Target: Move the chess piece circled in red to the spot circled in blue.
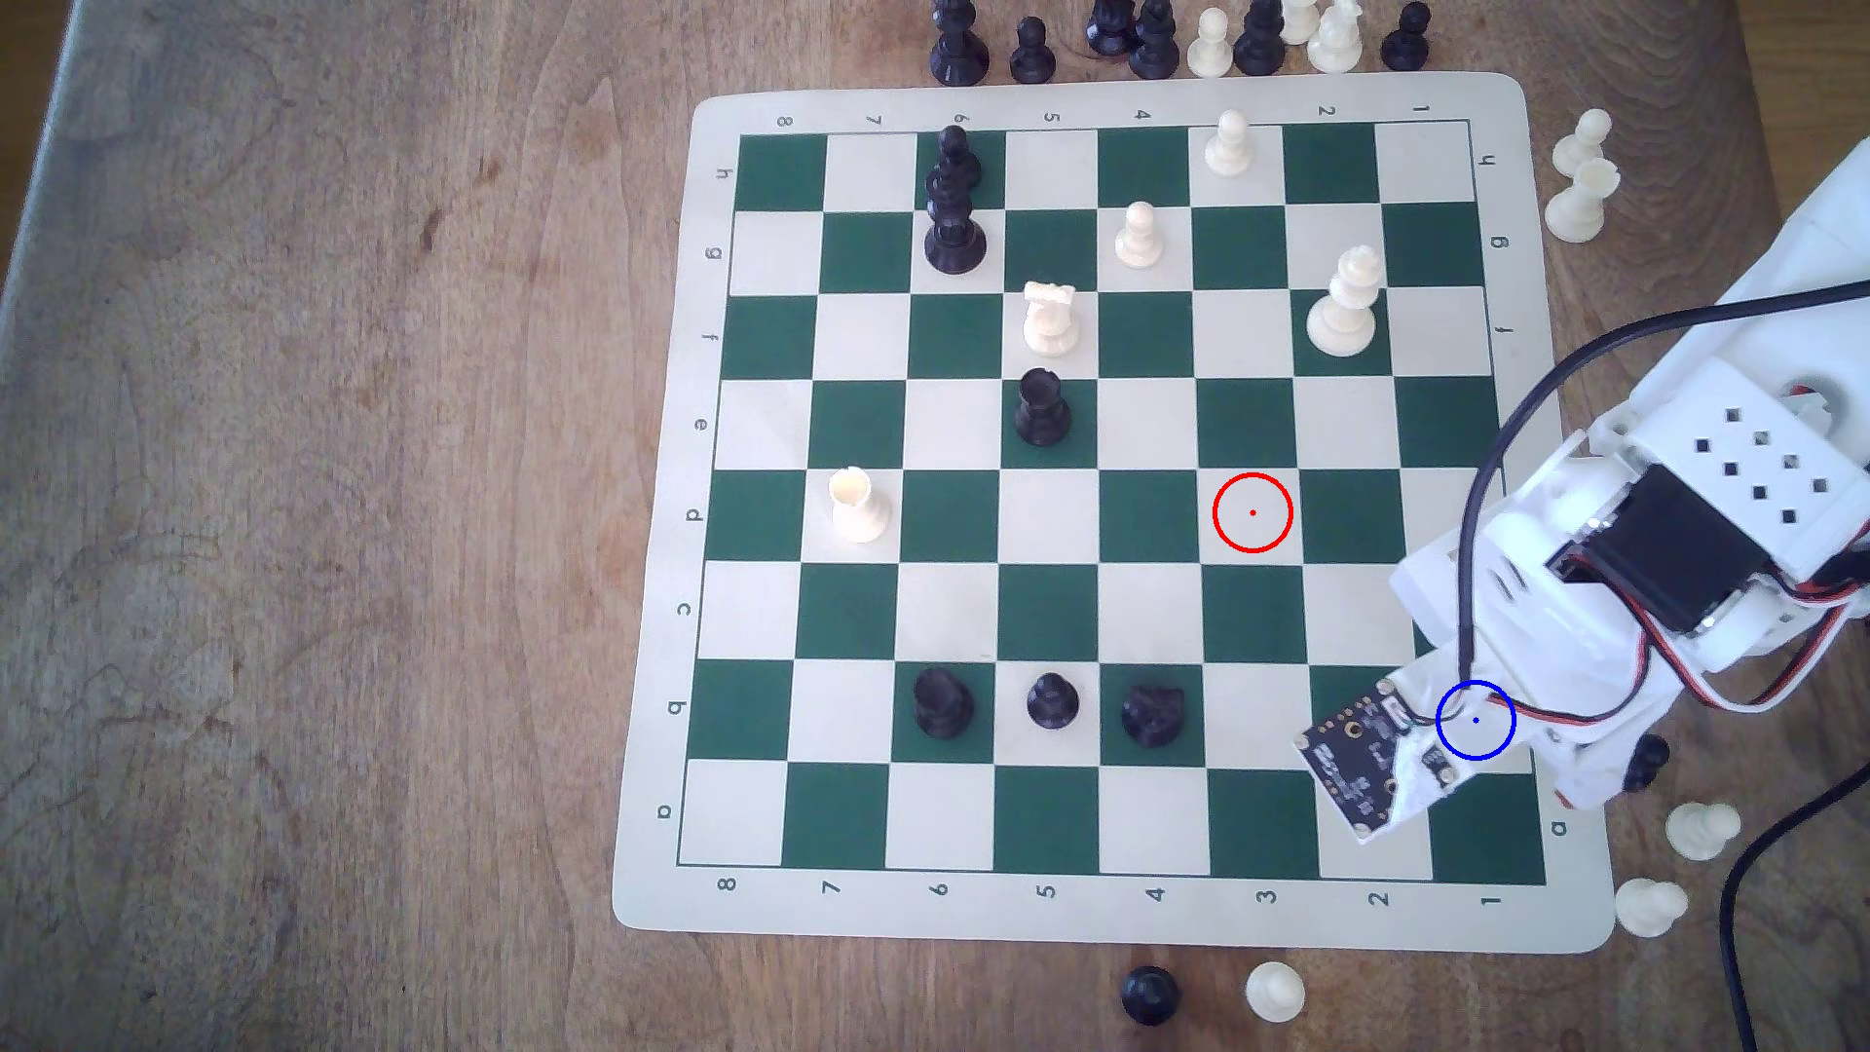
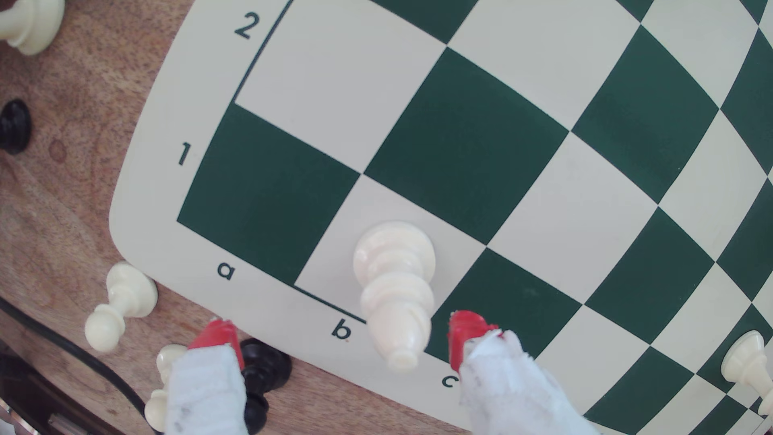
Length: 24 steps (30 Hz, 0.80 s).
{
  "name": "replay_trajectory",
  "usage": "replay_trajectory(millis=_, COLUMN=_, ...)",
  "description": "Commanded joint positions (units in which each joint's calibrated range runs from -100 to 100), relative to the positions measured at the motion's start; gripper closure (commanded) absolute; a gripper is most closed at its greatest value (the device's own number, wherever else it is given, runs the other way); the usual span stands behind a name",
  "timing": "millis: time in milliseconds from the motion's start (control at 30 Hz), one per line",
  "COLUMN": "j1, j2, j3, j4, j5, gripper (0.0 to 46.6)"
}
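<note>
already the chess piece [image 2: 393, 267] stands on the spot [image 2: 376, 234], square b1; the gripper [image 2: 343, 341] fingers are apart, so it's released. next: lift clear without clipping it.

1 bd [image 1: 658, 607], 1 red ring [image 1: 1253, 513], 1 blue ring [image 1: 1475, 720], 1 arm [image 1: 1720, 486].

White printed arm [image 1: 1720, 475], black servo, red-tipped taped tool [image 2: 343, 334]
</note>
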Motion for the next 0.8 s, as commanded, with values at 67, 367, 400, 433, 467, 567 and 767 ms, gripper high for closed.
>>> replay_trajectory(millis=67, j1=1.0, j2=-6.3, j3=-1.6, j4=2.3, j5=-0.2, gripper=18.4)
replay_trajectory(millis=367, j1=3.9, j2=-13.6, j3=-7.7, j4=12.2, j5=1.3, gripper=14.6)
replay_trajectory(millis=400, j1=3.8, j2=-13.9, j3=-8.6, j4=13.2, j5=1.3, gripper=14.5)
replay_trajectory(millis=433, j1=3.8, j2=-14.1, j3=-9.4, j4=14.2, j5=1.3, gripper=14.4)
replay_trajectory(millis=467, j1=4.1, j2=-14.6, j3=-11.2, j4=15.4, j5=1.4, gripper=14.3)
replay_trajectory(millis=567, j1=6.5, j2=-17.2, j3=-14.3, j4=16.1, j5=2.6, gripper=13.9)
replay_trajectory(millis=767, j1=14.2, j2=-25.0, j3=-17.7, j4=5.7, j5=6.3, gripper=16.6)
